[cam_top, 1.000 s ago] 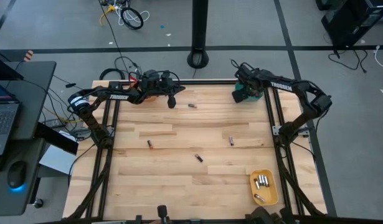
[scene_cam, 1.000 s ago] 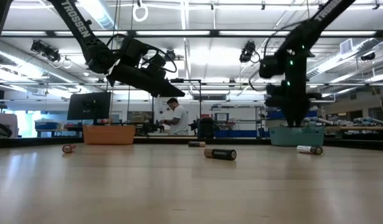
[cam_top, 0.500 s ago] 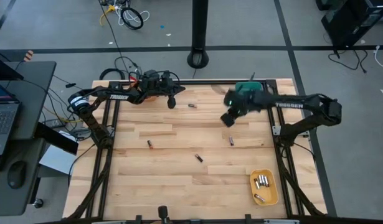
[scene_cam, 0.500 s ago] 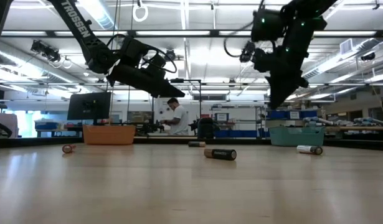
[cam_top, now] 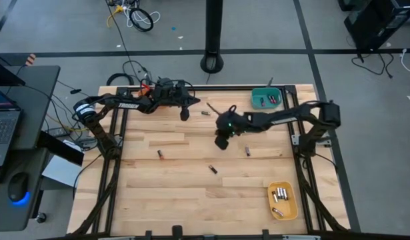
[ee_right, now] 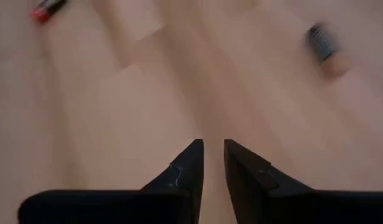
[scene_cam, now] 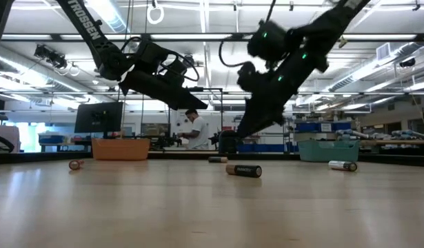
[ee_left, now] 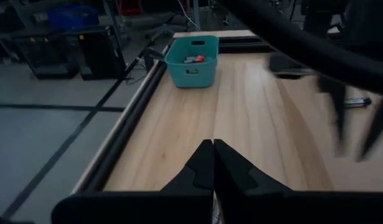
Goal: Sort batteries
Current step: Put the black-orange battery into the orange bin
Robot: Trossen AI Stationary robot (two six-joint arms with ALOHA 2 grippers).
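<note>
Several small batteries lie apart on the wooden table: one near the far edge (cam_top: 206,113), a black one with a red end (cam_top: 161,155), one mid-table (cam_top: 213,169) and one (cam_top: 247,151) just right of my right gripper (cam_top: 221,141). That gripper hangs above the table's middle, slightly open and empty; its wrist view shows a red-ended battery (ee_right: 48,10) and a dark one (ee_right: 319,41) on the wood below. My left gripper (cam_top: 185,111) waits shut above the far left part, fingertips together (ee_left: 213,152).
A teal bin (cam_top: 266,99) with batteries stands at the far right corner, and a yellow bin (cam_top: 283,200) with silvery cells at the near right. An orange bin (scene_cam: 120,148) sits at the far left under my left arm. Bare wood lies in the near left part.
My right gripper has swung away from above the teal bin, toward the table's left and near side, and now hangs over the middle of the table. The teal bin, covered by that arm before, shows fully now. The batteries on the table have stayed put.
</note>
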